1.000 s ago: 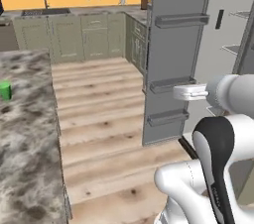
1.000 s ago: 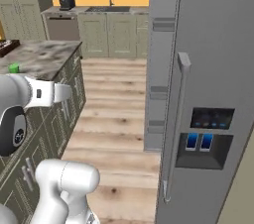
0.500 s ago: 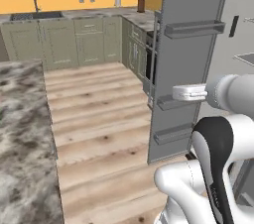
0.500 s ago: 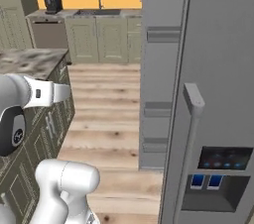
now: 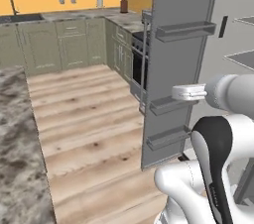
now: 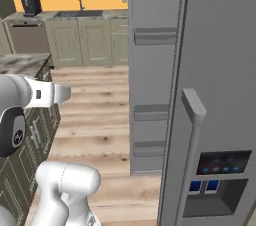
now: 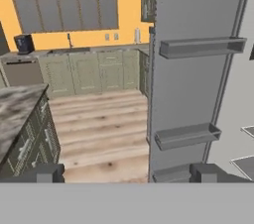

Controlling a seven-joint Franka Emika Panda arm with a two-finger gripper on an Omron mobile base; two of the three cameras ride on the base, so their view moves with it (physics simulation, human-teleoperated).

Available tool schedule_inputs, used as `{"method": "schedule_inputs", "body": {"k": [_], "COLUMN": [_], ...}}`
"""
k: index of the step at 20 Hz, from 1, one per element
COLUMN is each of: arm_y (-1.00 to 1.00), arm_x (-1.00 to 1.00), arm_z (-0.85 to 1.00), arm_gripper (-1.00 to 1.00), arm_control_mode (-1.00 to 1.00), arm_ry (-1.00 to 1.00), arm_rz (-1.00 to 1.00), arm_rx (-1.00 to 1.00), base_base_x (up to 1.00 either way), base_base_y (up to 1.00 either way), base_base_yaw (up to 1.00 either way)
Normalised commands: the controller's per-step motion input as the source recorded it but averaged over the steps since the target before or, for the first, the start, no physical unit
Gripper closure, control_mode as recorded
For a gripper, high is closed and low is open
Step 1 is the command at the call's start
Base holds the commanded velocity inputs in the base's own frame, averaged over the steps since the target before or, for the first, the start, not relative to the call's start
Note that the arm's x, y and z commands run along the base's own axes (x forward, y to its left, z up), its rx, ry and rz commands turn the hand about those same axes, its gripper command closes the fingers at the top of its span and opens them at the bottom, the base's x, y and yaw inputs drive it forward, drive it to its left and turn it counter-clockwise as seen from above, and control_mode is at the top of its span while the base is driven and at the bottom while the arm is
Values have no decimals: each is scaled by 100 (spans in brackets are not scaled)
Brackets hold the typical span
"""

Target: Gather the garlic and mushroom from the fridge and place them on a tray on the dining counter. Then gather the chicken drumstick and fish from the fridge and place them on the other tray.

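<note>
Facing: fridge (image 5: 188, 44), right half of the frame, one door swung open, its door racks bare.
Surface: marble dining top (image 7: 15, 109) at the left edge.
Jaws: gripper (image 7: 126, 172) spread wide, holding nothing.
Food: none in sight; probably deeper on the white shelves (image 5: 240, 59).
Handling guess: fish slippery and limp, take mid-body; garlic light, firm, take across its widest part.

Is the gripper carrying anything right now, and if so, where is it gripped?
Nothing is held. In the hand view the gripper is open, its fingertips wide apart with only floor and the fridge door between them.
</note>
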Motion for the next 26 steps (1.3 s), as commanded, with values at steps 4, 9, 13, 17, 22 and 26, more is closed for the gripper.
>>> {"method": "schedule_inputs", "body": {"k": [4, 9, 13, 17, 22, 26], "arm_y": [0, 0, 0, 0, 0, 0], "arm_x": [0, 0, 0, 0, 0, 0], "arm_z": [0, 0, 0, 0, 0, 0], "arm_gripper": [-100, -100, -100, -100, -100, -100], "arm_control_mode": [100, 100, 100, 100, 100, 100], "arm_ry": [0, 0, 0, 0, 0, 0], "arm_rz": [0, 0, 0, 0, 0, 0], "arm_rx": [0, 0, 0, 0, 0, 0], "base_base_x": [23, 36, 46, 57, 67, 74], "base_base_y": [0, -5, -3, -4, -2, 0], "base_base_yaw": [-31, -35, -38, -37, -37, -38]}}
